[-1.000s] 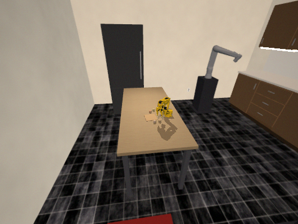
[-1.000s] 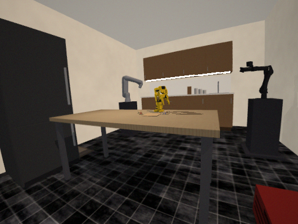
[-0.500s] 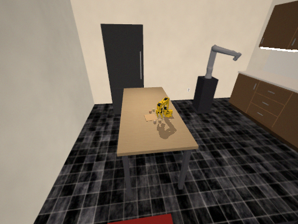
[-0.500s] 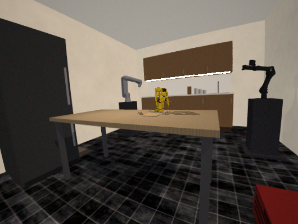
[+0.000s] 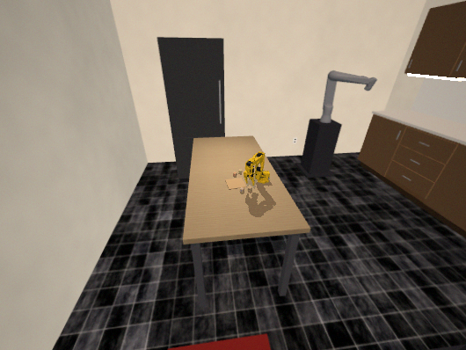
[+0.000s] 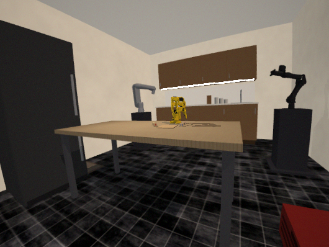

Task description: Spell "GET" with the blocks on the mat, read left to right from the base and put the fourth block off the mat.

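Note:
The small yellow arm [image 5: 256,168] stands on the wooden table, bent over with its gripper [image 5: 247,179] pointing down at the near right edge of the tan mat [image 5: 234,183]. The fingers look a little apart, and I make out nothing between them at this distance. Two small blocks [image 5: 234,174] [image 5: 240,171] lie just beyond the mat's far edge. Two more blocks [image 5: 243,190] [image 5: 250,189] lie at the mat's near right corner, close below the gripper. The letters are too small to read. In the exterior view the arm [image 6: 177,109] stands behind the mat [image 6: 167,126].
The table [image 5: 239,189] is long, and its right edge is close behind the arm's base. The arm's shadow [image 5: 259,202] falls on the table top. A grey robot arm on a dark pedestal [image 5: 323,141] stands on the floor beyond the table.

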